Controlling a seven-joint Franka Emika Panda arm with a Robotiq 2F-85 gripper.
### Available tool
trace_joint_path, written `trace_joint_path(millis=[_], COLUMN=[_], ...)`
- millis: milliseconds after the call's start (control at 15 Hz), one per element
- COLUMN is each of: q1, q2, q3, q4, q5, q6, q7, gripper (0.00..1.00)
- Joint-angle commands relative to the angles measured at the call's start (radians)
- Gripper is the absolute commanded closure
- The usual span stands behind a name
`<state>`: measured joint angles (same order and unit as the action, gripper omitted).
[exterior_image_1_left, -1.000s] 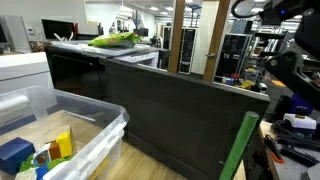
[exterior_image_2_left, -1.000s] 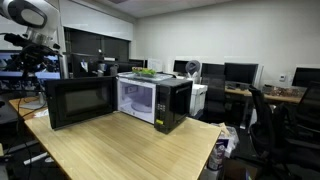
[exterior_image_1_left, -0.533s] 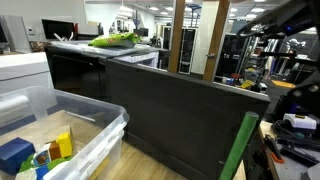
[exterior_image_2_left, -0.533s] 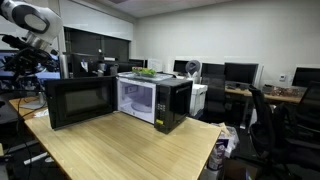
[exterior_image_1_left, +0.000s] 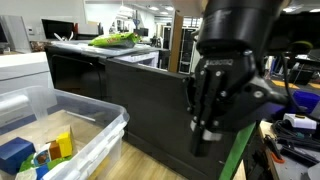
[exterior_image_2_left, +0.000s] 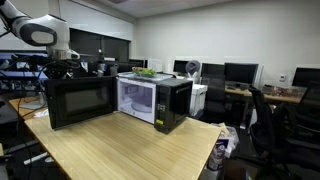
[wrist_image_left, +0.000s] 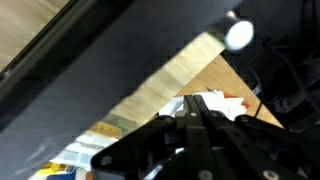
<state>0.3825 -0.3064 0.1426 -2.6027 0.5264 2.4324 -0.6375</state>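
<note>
While a second ago the arm hung back at the edge of both exterior views, the gripper (exterior_image_1_left: 204, 140) has since swung in close, looming large in an exterior view and standing by the top edge of the open microwave door (exterior_image_2_left: 80, 102). Its fingers are pressed together with nothing between them. Whether they touch the door I cannot tell. The door itself has not moved: it stands swung out from the microwave (exterior_image_2_left: 155, 100) on the wooden table (exterior_image_2_left: 120, 150), so the closed fingers have come up to it without shifting it. The wrist view gives a dark panel, a strip of tabletop, the gripper and some white and colourful items. No brand, label or writing can be read on the microwave, its door or the plastic bin (exterior_image_1_left: 95, 135)
</note>
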Motion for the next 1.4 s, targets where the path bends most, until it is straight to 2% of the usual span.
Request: trace_joint_path(millis=[0,200,267,333,467,600,667,733,800,867,933,1000,1067,1133,1333], q1=[-0.027,-0.05,-0.066,-0.113,-0.296,-0.444,-0.533,-0.503,-0.468,-0.387,-0.371,-0.389,-0.374,-0.341,-0.324], q2=[0.034,0.059,0.069,0.073,0.061,-0.021,-0.072,-0.059,-0.047,-0.033,-0.035,0.016,0.023,0.041,0.067], q3=[-0.01,-0.007,-0.001,0.024,0.148,0.212,0.277,0.304,0.288,0.225,0.232,0.173,0.155,0.102,0.038], q4=[-0.017,-0.041,-0.055,-0.081,-0.118,-0.169,-0.168,-0.131,-0.122,-0.101,-0.086,-0.003,0.028,0.088,0.219], q5=[-0.011,-0.086,-0.142,-0.268,-0.44,-0.62,-0.721,-0.663,-0.637,-0.66,-0.666,-0.696,-0.701,-0.656,-0.648], q6=[0.225,0.445,0.528,0.59,0.666,0.655,0.573,0.424,0.358,0.262,0.169,0.079,-0.009,-0.133,-0.381], q7=[0.036,0.099,0.142,0.227,0.342,0.467,0.577,0.586,0.58,0.61,0.645,0.603,0.611,0.559,0.543], gripper=[0.99,0.99,0.99,0.99,0.99,0.98,0.98,0.98,0.98,0.98,0.98,0.98,0.98,0.98,0.98])
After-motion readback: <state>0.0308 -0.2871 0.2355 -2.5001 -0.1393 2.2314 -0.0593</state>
